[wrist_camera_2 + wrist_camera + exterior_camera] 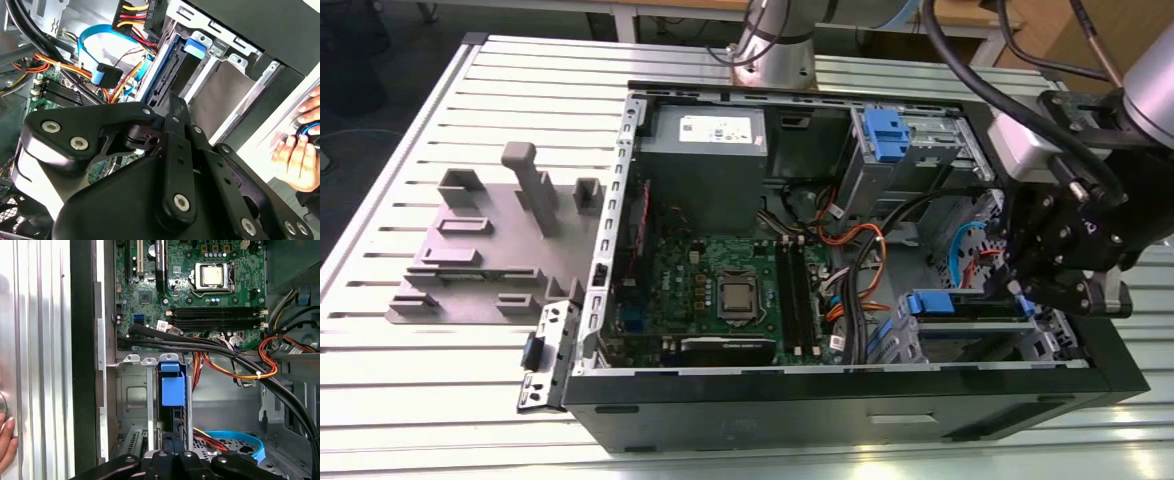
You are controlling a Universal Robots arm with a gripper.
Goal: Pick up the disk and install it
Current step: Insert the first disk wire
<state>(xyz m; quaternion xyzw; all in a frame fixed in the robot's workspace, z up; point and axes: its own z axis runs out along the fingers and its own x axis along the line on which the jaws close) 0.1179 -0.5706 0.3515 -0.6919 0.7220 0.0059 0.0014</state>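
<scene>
Sitting edge-on in the drive cage (135,390) of the computer case (854,400), one disk (172,390) is lying just beyond the one gripper (173,102), whose fingers (175,117) appear to be pressing together, gripping nothing.

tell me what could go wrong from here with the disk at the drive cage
1. The disk stands edge-on in the drive cage; pushed askew by the gripper, it might jam there.
2. The cable bundle crosses close to the cage and could snag.
3. A person's hand rests beside the case, perhaps within the gripper's path.
</scene>
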